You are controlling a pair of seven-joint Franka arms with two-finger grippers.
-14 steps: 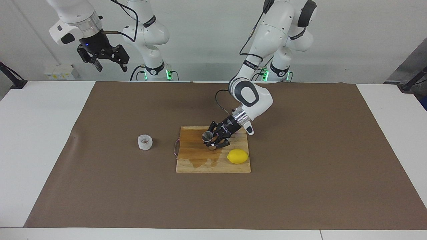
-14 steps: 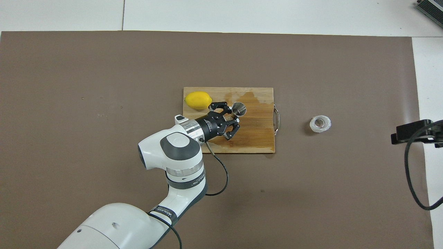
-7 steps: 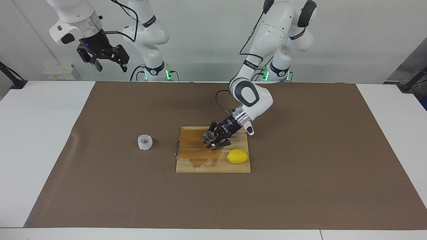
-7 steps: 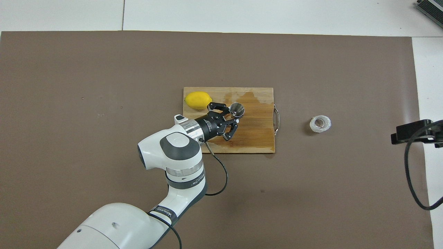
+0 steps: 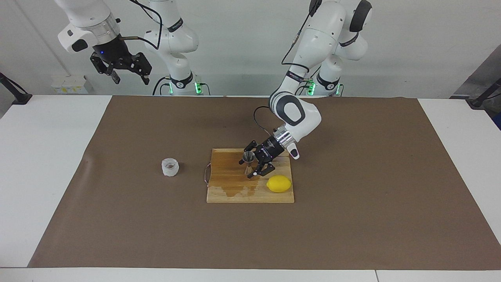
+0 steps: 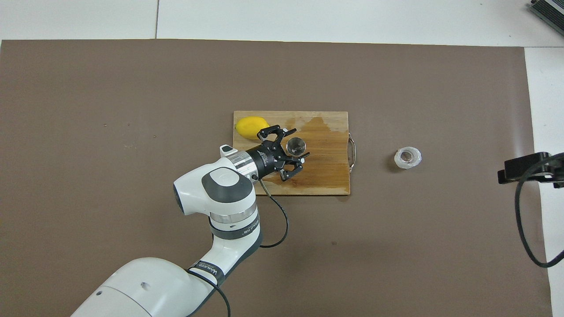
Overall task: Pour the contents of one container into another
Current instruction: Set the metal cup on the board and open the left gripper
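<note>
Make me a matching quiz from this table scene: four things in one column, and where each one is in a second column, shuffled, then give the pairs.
Things:
1. jigger
2. lemon
3. plastic cup
4. right gripper

Places:
A. on the brown mat, off the board, toward the right arm's end
B. raised in the air, waiting, open
C. upright on the cutting board, between the left gripper's spread fingers
D. lying at the board's corner, farther from the robots than the jigger

Pairs: 1-C, 2-D, 3-A, 4-B
</note>
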